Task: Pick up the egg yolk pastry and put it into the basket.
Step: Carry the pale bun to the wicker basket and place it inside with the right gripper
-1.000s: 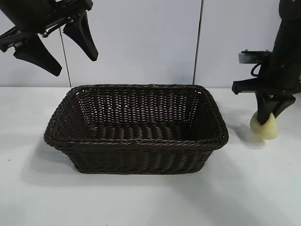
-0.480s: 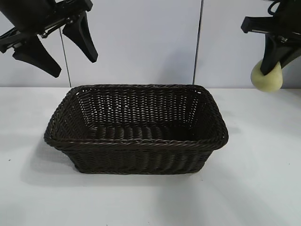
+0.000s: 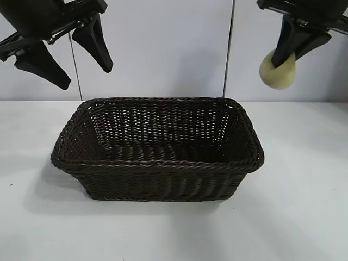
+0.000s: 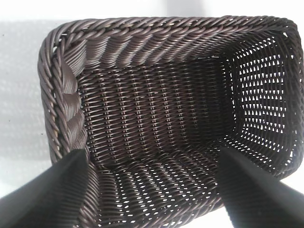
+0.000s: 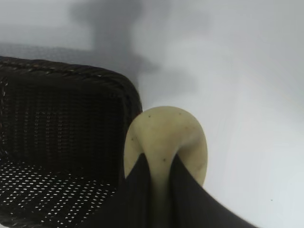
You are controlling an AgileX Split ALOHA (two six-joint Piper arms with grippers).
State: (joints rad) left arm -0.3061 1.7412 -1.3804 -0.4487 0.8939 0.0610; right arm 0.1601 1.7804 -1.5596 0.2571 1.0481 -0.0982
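The pale yellow egg yolk pastry [image 3: 278,71] hangs high in the air at the upper right, pinched between the black fingers of my right gripper [image 3: 285,54], which is shut on it. It is above and just right of the basket's right end. In the right wrist view the pastry [image 5: 165,137] bulges out around the two fingers, with the basket [image 5: 61,142] beside it. The dark brown woven basket [image 3: 157,166] sits in the middle of the white table. My left gripper [image 3: 65,60] hangs open high at the upper left, looking down into the basket [image 4: 156,118].
The white table [image 3: 304,217] runs all round the basket. A pale wall with two dark vertical seams [image 3: 230,49] stands behind. Nothing lies inside the basket.
My right gripper has lifted the pastry from the table at the right and carried it up and leftward toward the basket. The left arm has stayed still.
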